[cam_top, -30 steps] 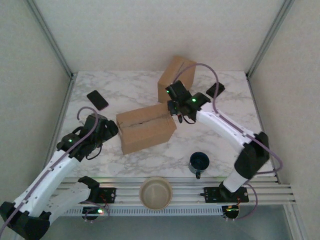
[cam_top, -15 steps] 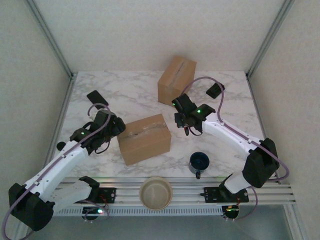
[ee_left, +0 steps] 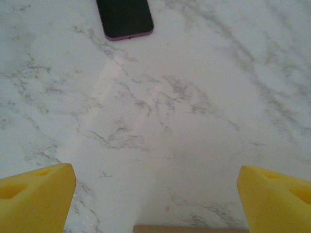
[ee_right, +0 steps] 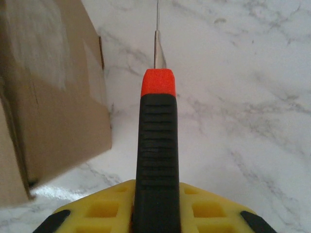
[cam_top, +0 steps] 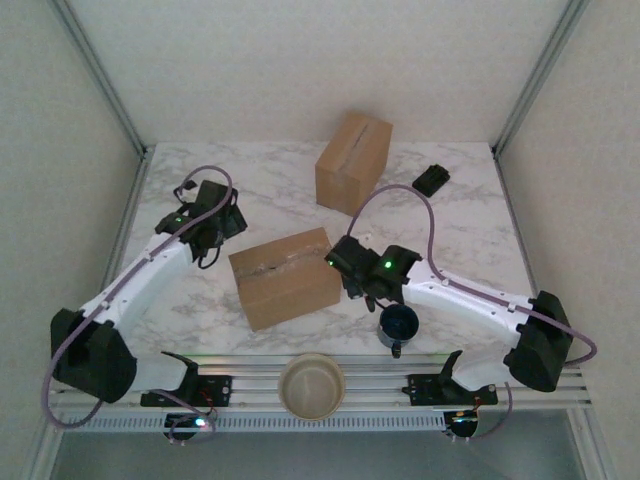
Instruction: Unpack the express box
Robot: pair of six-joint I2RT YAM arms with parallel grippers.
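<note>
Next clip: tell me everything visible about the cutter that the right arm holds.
The cutter has a black ribbed handle, plastic by its look, an orange-red collar and a thin, pointed metal blade extended forward. The right end effector clamps the handle between yellow pads, with the blade pointing away from the wrist. It hangs over the marble table, just right of the nearer cardboard box. The blade looks clear of the box.

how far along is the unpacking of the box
Done: little that shows; the near box has its flaps shut and nothing out. In hand: the right gripper is shut on a knife, blade out, beside that box. The left gripper hangs open over the table. Left: open it, empty it.
</note>
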